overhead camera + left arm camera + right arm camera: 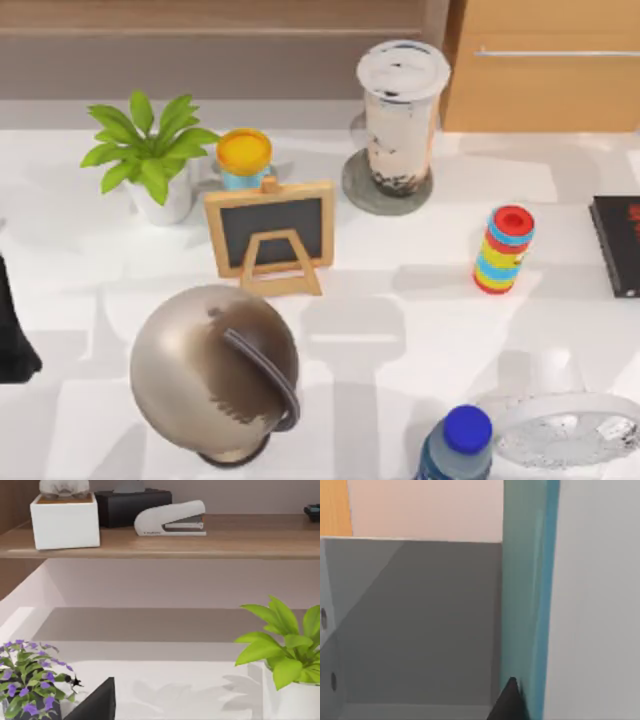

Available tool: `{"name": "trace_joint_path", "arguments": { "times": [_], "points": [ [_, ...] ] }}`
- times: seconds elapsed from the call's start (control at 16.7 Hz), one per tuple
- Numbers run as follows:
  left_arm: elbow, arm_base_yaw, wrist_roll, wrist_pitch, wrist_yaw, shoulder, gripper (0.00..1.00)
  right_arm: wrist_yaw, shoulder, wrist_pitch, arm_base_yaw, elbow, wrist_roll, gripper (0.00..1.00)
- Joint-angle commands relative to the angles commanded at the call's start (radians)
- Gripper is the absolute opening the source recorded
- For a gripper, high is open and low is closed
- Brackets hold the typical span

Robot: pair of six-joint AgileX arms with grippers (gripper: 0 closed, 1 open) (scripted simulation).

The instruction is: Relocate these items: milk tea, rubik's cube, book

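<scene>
On the white table (400, 300), a metallic bronze globe (212, 372) stands front left. The milk tea (400, 115), a tall clear plastic cup with a white lid and dark pearls, stands upright on a round grey coaster (358, 192) at the back, right of the small wooden-framed chalkboard easel (272, 232). The left gripper (95, 702) faces a green potted plant (290, 645) and the right gripper (509, 700) is beside a teal upright panel (527, 595); I cannot tell whether either is spread or closed.
</scene>
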Motion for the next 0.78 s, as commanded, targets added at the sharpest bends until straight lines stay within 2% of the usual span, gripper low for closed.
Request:
{"name": "trace_joint_path", "arguments": {
  "times": [0.42,0.78],
  "points": [
    [0.0,0.0,0.0,0.0,0.0,0.0,1.0,-0.006,-0.028,-0.001,-0.002,-0.018,0.011,0.0],
    [0.0,0.0,0.0,0.0,0.0,0.0,1.0,-0.005,-0.239,0.125,-0.083,-0.219,0.182,0.0]
  ]
}}
